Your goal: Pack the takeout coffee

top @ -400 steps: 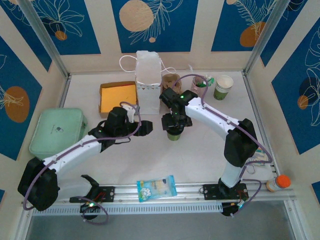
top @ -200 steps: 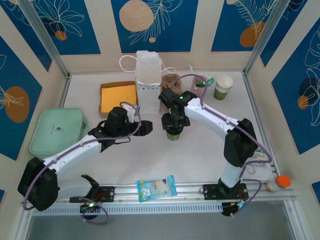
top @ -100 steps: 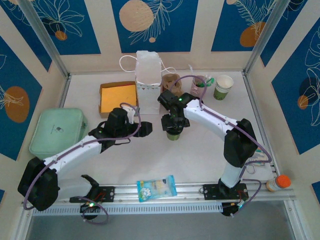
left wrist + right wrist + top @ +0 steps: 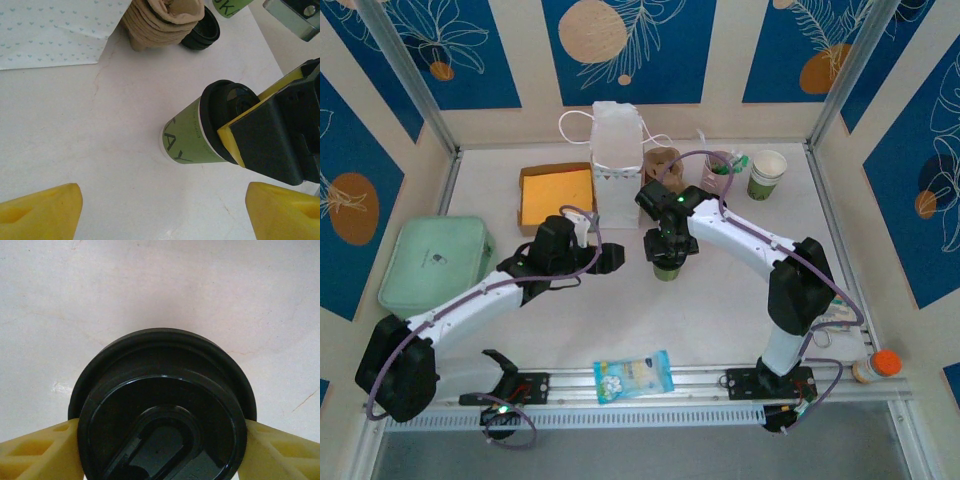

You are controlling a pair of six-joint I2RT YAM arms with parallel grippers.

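The takeout coffee (image 4: 667, 271) is a green paper cup with a black lid (image 4: 162, 405), standing upright mid-table. My right gripper (image 4: 667, 258) is over it from above, and its yellow fingers (image 4: 37, 452) press both sides of the lid, shut on it. In the left wrist view the same cup (image 4: 192, 137) shows with a yellow finger against its lid. My left gripper (image 4: 611, 258) hangs open just left of the cup, its fingertips (image 4: 47, 210) wide apart over bare table. A brown pulp carrier (image 4: 663, 160) lies at the back beside a white paper bag (image 4: 617, 160).
A second green cup (image 4: 767, 174) and a pink cup (image 4: 719, 172) stand back right. A loose black lid (image 4: 202, 31) lies by the carrier (image 4: 160, 22). An orange box (image 4: 556, 195), a mint case (image 4: 434, 262) and a snack packet (image 4: 634, 375) are around.
The right gripper's jaws have narrowed onto the cup's lid, and the arm has shifted slightly left. The left arm has stayed still.
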